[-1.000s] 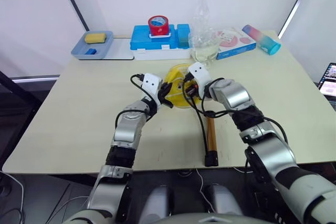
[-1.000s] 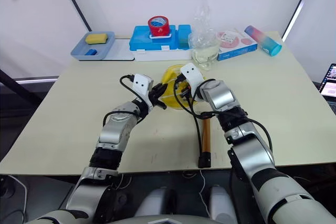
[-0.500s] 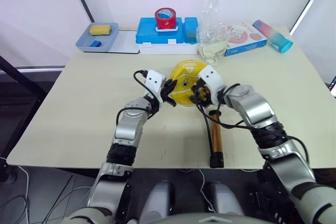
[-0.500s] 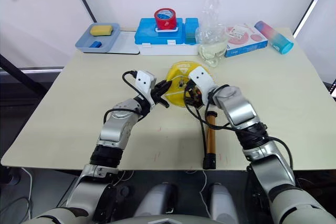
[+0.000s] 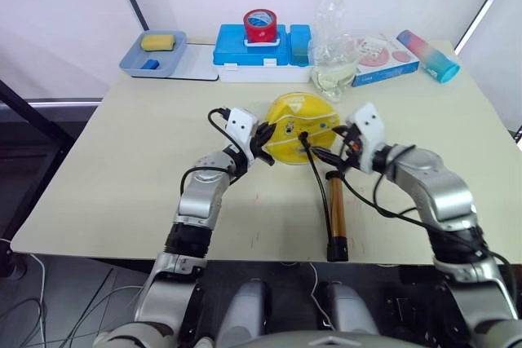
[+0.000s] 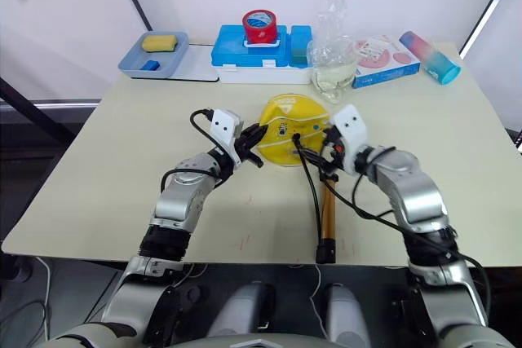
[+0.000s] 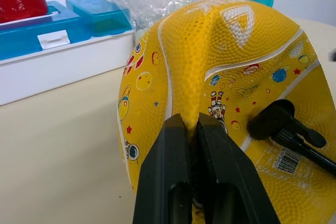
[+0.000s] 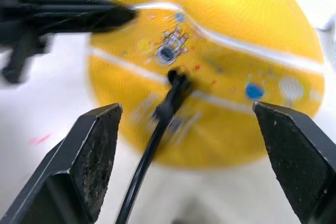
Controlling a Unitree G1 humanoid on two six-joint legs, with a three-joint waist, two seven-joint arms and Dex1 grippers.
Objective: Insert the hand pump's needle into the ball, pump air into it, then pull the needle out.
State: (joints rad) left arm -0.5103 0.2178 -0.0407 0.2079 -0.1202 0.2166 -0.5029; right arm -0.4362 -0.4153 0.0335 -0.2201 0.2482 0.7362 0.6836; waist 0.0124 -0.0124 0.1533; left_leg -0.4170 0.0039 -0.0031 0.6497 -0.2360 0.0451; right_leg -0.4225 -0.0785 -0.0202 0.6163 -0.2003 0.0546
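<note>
Pale beige table (image 5: pixel 106 169) across mid-frame, against white walls. Along its far edge, upper centre: blue-and-white box (image 5: pixel 261 59) topped by red tape roll (image 5: pixel 259 25); grey-blue tray (image 5: pixel 151 63) at upper left. Saggy yellow ball (image 5: pixel 300 126) at centre. Gold-barrelled hand pump (image 5: pixel 336 208) lying below the ball, hose (image 5: pixel 316 170) rising to the needle (image 8: pixel 177 80) set in the ball's face. Left gripper (image 7: pixel 191 129) pinching a fold of the ball. Right gripper (image 5: pixel 336 155) spread wide, just right of the ball.

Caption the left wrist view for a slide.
Left gripper pinching a fold of the saggy ball, the hose fitting seated in it.
</note>
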